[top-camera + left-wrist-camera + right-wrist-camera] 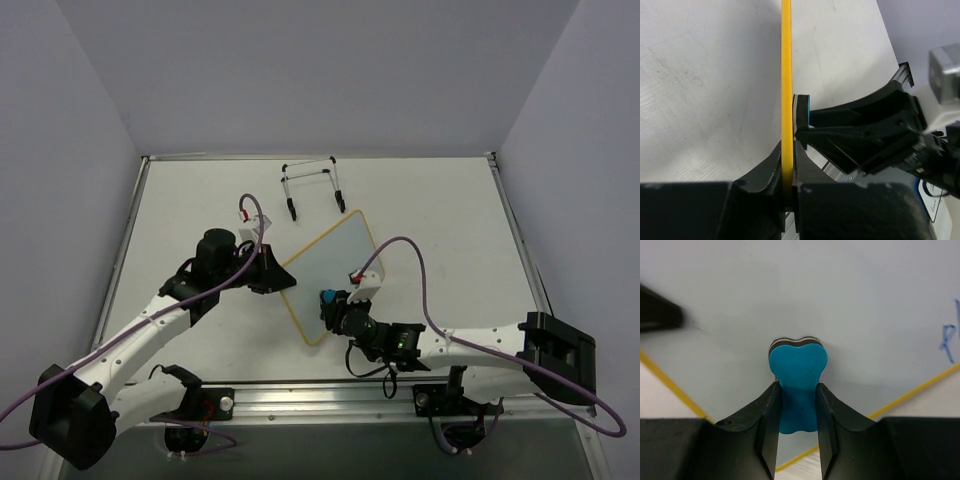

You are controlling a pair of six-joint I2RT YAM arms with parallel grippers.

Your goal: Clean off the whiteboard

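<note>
Reaching inward from the near left, the left gripper [789, 150] is clamped shut on the whiteboard's [330, 265] yellow edge. The right arm is bent low along the near side; the right gripper [797, 387] is closed on a blue eraser [797, 362], which is pressed against the board face. The board is set diagonally at mid-table [200, 200]. Blue writing [947, 337] is noted on it.

blue writing [948, 340] on whiteboard [850, 295] cropped, perhaps letters

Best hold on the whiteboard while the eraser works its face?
The thin yellow frame at the whiteboard's left edge, from the left, jaws across its thickness, as the left gripper does: flat board, and the face is free for the blue eraser.
</note>
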